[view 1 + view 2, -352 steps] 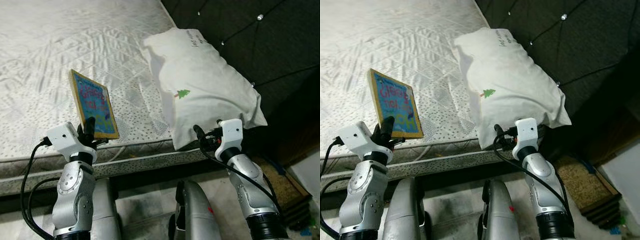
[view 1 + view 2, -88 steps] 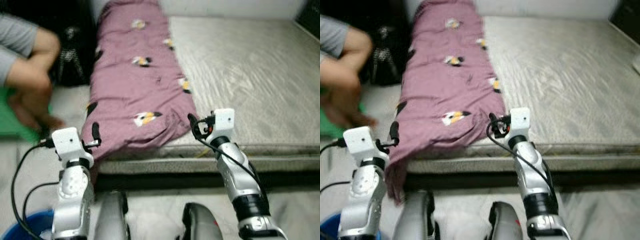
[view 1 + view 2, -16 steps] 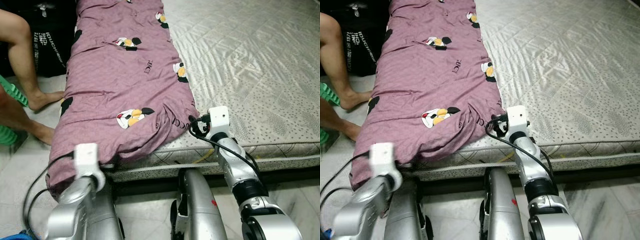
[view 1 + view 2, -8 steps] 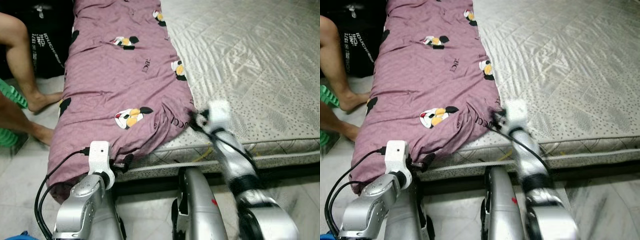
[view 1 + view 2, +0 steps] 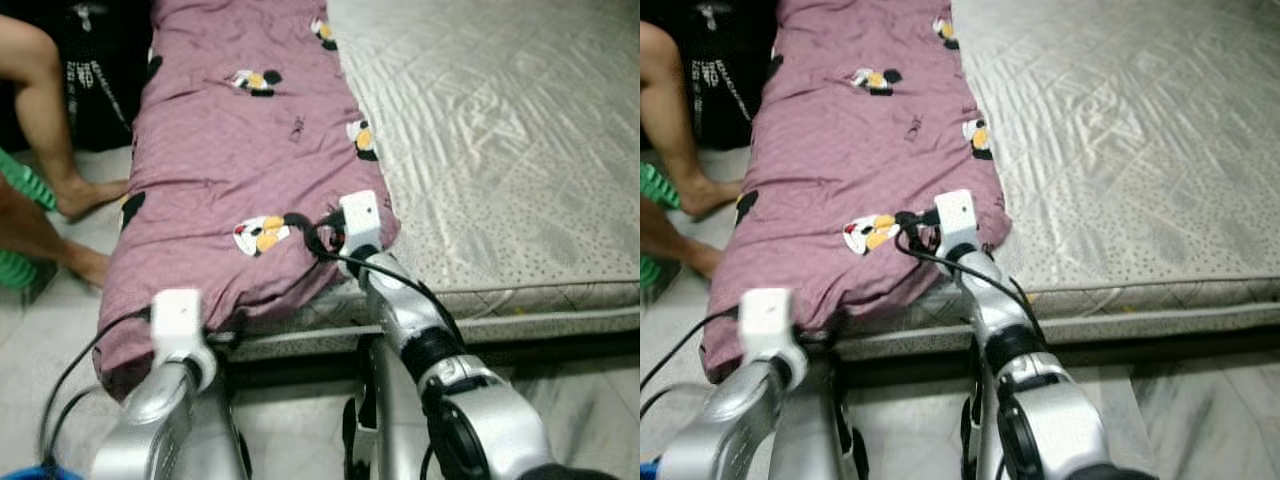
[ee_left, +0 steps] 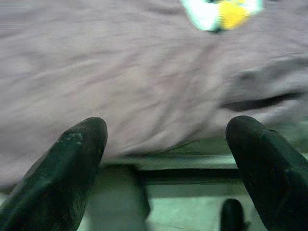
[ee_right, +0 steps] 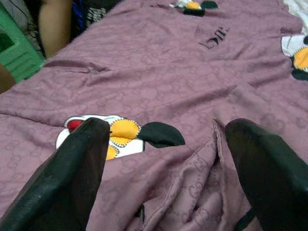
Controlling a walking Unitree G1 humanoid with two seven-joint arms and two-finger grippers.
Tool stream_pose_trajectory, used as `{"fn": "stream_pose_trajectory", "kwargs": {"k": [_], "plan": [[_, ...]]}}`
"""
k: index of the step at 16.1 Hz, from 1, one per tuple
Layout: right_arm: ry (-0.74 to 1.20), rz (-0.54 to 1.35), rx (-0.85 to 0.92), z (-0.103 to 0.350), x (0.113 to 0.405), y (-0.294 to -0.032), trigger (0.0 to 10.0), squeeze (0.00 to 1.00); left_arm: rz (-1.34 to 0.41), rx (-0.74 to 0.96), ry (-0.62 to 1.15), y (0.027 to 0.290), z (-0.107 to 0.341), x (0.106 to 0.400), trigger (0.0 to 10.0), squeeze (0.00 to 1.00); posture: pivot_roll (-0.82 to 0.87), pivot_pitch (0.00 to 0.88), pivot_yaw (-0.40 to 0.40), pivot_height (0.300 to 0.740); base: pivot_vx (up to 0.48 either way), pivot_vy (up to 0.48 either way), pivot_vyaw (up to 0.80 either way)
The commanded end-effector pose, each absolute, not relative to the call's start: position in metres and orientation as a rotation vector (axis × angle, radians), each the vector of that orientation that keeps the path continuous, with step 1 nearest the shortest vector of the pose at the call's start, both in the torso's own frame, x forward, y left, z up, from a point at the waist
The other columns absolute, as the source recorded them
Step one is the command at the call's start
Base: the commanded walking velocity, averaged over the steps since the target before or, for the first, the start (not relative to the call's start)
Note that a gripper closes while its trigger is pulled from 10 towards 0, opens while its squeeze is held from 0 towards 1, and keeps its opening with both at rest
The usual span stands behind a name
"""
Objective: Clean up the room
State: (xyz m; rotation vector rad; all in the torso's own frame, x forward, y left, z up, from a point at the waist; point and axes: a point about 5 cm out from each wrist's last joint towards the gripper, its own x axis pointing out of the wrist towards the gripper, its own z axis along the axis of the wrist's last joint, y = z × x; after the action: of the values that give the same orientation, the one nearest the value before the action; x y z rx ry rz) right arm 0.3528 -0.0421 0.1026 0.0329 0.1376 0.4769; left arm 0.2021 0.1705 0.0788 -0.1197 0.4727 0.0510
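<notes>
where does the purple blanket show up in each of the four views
Left eye view: purple blanket runs down the left of the mattress, its near end hanging over the edge.
Right eye view: same, shifted left.
Left wrist view: upper half, past the open left pincer.
Right wrist view: all around the open right pincer.
Shared landmark: the white-and-yellow cartoon patch.

A home bedroom. Shown by a bare quilted mattress (image 5: 500, 130), a mauve cartoon-print blanket (image 5: 230, 150), tiled floor (image 5: 45, 330).
</notes>
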Motion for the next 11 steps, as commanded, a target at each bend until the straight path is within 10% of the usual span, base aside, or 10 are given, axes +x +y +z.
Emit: {"fn": "stream_pose_trajectory", "kwargs": {"k": [1,11], "plan": [[0.141,0.473,0.04,0.104,0.354,-0.037,10.0,0.0,0.106,-0.117,0.464,0.177,0.086,0.196,10.0,0.0,0.15,0.172,-0.05,0.538,0.0,0.0,0.0],[0.426,0.337,0.074,0.084,0.352,-0.023,10.0,0.0,0.266,-0.046,0.25,0.19,0.113,0.161,10.0,0.0,0.21,0.212,-0.075,0.538,0.0,0.0,0.0]]}}
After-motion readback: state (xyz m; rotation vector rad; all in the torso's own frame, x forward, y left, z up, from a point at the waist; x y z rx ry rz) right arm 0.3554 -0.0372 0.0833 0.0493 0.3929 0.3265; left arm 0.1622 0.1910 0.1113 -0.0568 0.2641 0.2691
